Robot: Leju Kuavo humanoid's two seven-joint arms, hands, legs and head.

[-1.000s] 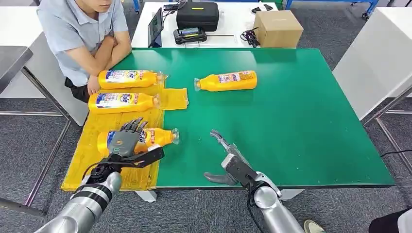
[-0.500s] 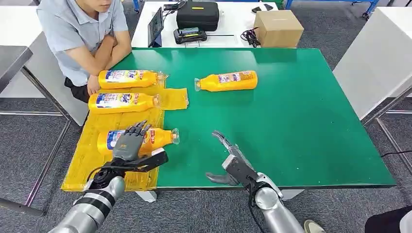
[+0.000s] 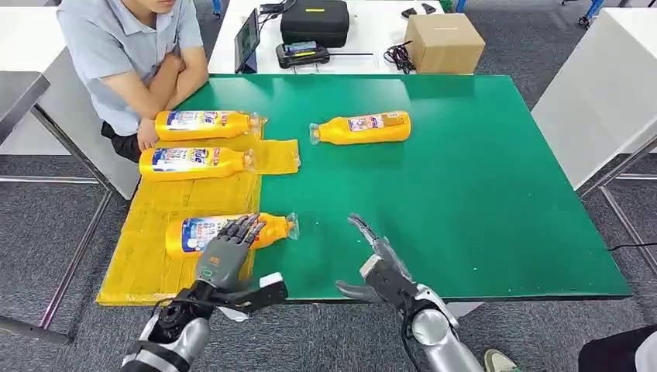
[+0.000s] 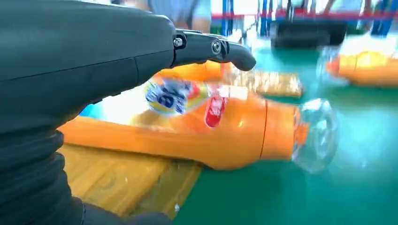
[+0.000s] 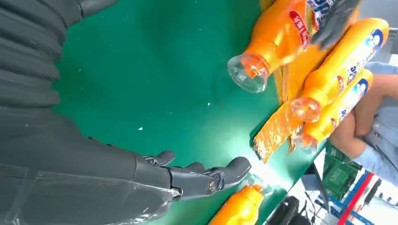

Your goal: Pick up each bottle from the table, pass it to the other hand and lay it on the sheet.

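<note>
The nearest bottle (image 3: 228, 231) is laid on the yellow sheet (image 3: 147, 256), its clear cap past the sheet's edge over the green table (image 3: 465, 194). The left hand (image 3: 225, 260) is spread empty above it; the right hand (image 3: 380, 267) is held open, empty.

Seated person (image 3: 132, 58) at the green desk's (image 3: 480, 178) far-left corner, arms folded. Beyond the desk: black case (image 3: 314, 22), cardboard box (image 3: 443, 43), tablet (image 3: 248, 43), handheld device (image 3: 302, 54).
</note>
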